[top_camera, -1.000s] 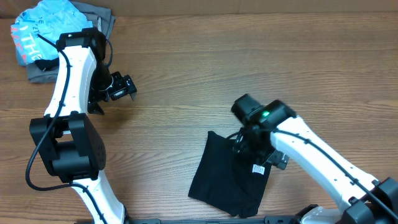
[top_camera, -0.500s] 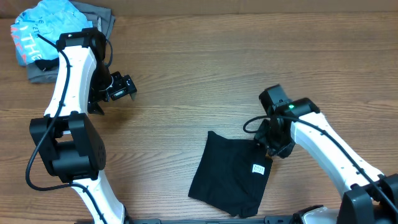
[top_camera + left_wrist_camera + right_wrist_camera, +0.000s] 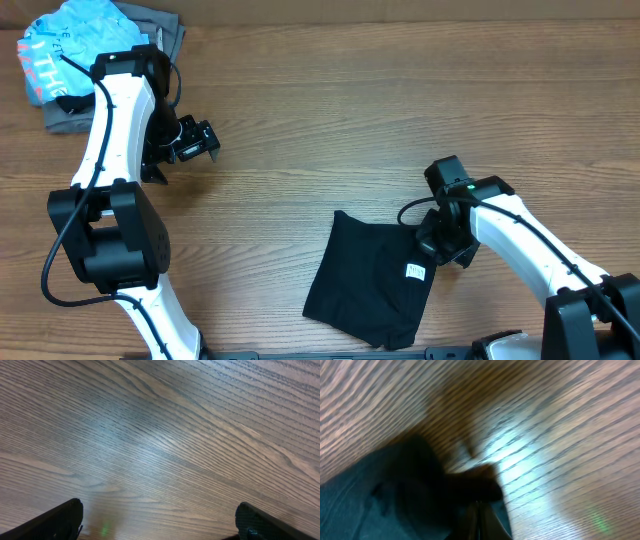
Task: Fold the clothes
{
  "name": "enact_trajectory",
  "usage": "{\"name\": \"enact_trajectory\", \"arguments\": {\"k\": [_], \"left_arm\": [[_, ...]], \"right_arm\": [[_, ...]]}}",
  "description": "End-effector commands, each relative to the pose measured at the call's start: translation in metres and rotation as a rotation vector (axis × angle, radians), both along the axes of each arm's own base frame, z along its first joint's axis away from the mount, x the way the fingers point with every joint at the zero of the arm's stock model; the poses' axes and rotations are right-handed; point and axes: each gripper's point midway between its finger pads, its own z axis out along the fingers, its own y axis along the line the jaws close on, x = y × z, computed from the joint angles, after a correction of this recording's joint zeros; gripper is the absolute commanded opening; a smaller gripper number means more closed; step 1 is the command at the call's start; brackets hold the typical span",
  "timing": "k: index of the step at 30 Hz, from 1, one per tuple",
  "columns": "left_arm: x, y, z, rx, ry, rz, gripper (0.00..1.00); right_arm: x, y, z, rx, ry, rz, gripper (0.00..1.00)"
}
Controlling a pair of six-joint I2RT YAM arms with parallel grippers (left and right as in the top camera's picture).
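Wrist view alone shows right jaws pressed together beside T-shirt [image 3: 370,500]; left jaws spread.

The clothes [image 3: 370,285], one plain black T-shirt, are lying folded into a compact, roughly four-sided bundle on the near right part of the desk [image 3: 400,120], sitting flat and tilted. A small white tag [image 3: 415,270] is showing near the right edge.
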Motion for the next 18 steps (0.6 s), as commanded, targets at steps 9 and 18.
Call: {"name": "enact_trajectory", "arguments": {"k": [9,18], "left_arm": [[-0.001,-0.004,0.007,-0.008,-0.018,-0.027,1.0],[-0.001,-0.004,0.007,-0.008,-0.018,-0.027,1.0]], "right_arm": [[0.005,-0.01,0.001,0.006,-0.024,0.006,0.19],[0.026,0.0,0.015,0.059,-0.087,0.065,0.57]]}}
